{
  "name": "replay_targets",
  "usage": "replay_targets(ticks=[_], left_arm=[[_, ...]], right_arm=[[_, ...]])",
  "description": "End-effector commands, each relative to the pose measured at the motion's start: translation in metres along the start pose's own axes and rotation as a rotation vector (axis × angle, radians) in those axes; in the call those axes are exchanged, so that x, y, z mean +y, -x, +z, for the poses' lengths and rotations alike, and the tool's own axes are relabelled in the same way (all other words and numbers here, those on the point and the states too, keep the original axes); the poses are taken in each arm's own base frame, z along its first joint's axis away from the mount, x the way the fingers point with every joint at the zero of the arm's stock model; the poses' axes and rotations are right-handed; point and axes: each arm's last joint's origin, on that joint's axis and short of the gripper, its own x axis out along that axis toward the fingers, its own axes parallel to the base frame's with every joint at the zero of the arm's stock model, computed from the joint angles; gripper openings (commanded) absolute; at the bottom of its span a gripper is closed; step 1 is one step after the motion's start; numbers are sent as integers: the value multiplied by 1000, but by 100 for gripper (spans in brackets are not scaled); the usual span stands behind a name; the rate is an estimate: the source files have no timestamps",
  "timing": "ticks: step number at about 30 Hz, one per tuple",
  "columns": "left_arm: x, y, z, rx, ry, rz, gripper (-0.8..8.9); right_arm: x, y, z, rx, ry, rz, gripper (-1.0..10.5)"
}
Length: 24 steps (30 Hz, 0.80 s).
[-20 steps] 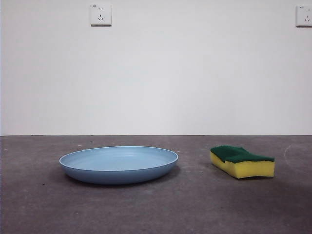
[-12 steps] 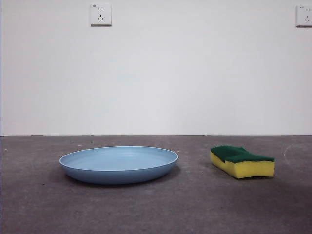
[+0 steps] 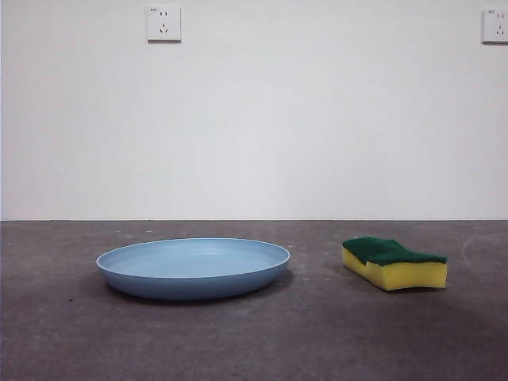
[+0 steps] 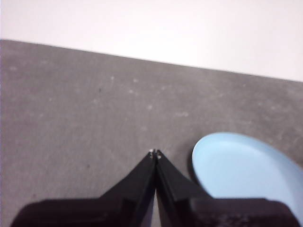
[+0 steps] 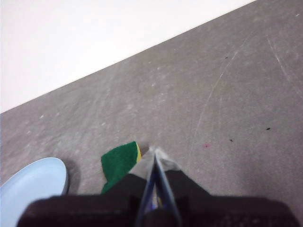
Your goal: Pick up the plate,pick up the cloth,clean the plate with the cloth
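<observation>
The smooth, shallow light-blue plate (image 3: 193, 267) lies flat on the rough grey table (image 3: 254, 341), well apart from the wavy yellow-and-green cloth (image 3: 394, 263), while my left gripper (image 4: 155, 153) and right gripper (image 5: 155, 152) hover above, both clenched and empty.

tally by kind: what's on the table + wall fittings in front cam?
plate: 1, light blue
sponge: 1, yellow with green top
wall sockets: 2, second at the right edge
total: 4
</observation>
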Motion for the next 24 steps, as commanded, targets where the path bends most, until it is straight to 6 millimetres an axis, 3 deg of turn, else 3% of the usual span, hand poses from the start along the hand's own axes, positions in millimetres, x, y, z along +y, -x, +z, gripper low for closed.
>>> replay_targets(ticks=[1, 11, 18, 20, 22, 23, 24], left_arm=[[-3, 3, 16, 22, 10, 0, -6], [-20, -14, 78, 227, -3, -108, -5], [-28, -43, 103, 421, -11, -207, 3], [-29, -52, 104, 433, -4, -228, 139], [-29, -59, 102, 446, 13, -235, 389], [-28, -63, 101, 460, 32, -227, 451], [-28, -65, 100, 473, 35, -227, 448]], right_arm=[[8, 1, 19, 71, -15, -29, -11], [37, -17, 79, 359, 108, 108, -2], [46, -38, 100, 536, 186, 162, 18], [46, -44, 100, 554, 194, 160, 219], [45, -48, 99, 570, 190, 153, 432], [45, -49, 99, 572, 190, 151, 492], [45, -49, 99, 571, 190, 152, 502]])
